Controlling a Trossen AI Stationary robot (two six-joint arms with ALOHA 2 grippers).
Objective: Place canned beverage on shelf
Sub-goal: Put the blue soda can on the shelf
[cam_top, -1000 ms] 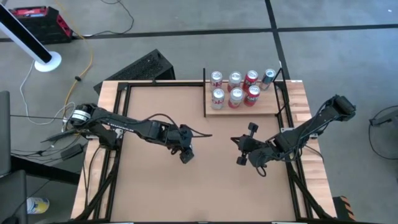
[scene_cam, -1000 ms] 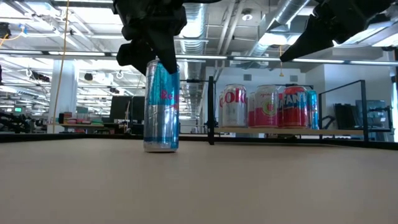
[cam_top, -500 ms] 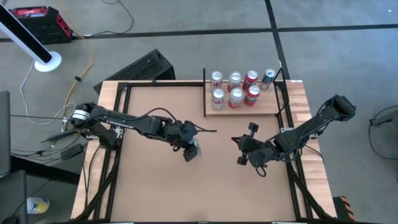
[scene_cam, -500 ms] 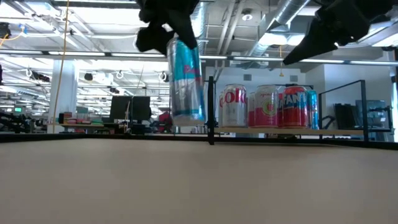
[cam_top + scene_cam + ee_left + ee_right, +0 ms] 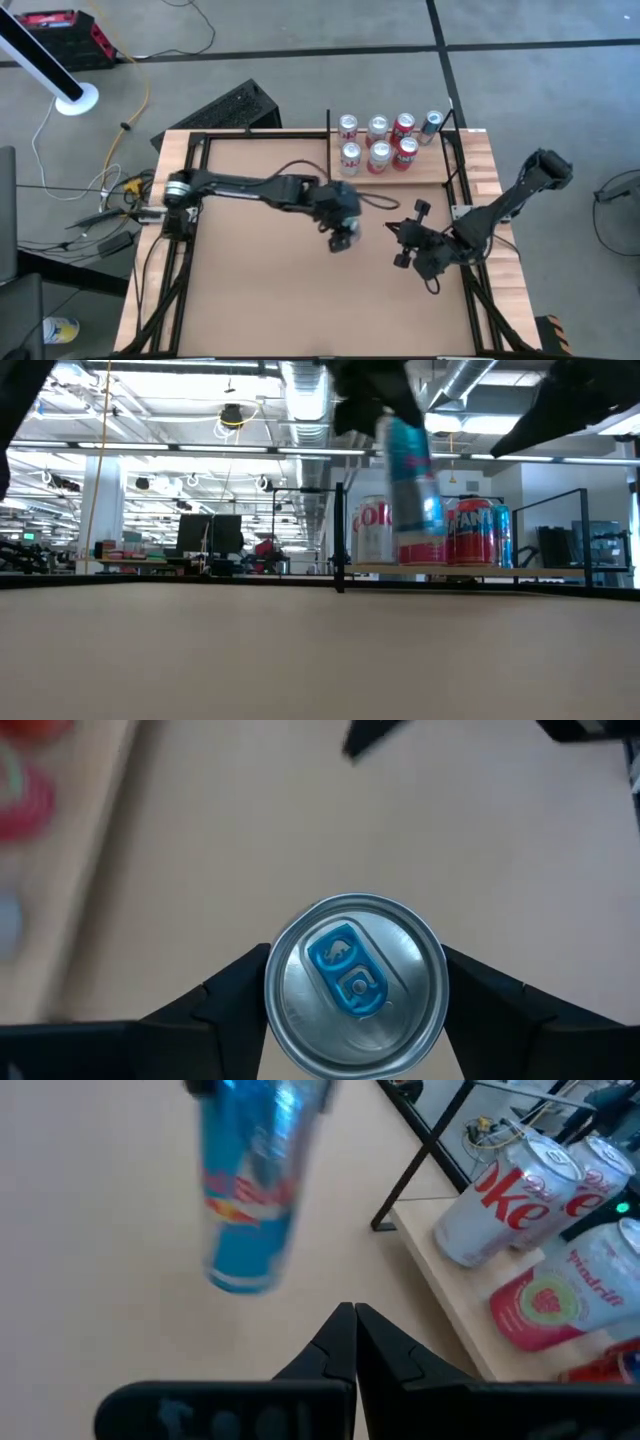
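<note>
The left hand [image 5: 343, 238] pinches a slim blue-and-silver can [image 5: 412, 478] by its sides, holding it clear of the smooth tan desk [image 5: 250, 290], slightly tilted, just before the shelf [image 5: 425, 175]. The right hand [image 5: 410, 232], fingers pressed together, hovers beside it. On the pale wood shelf stand seven cans [image 5: 379, 153] in two rows. Behind lies grey floor with cables.

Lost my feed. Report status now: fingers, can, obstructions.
Left gripper shut on blue can, airborne, tilted, near shelf. Right gripper shut, empty, waiting right of can. Seven cans crowd shelf.
</note>
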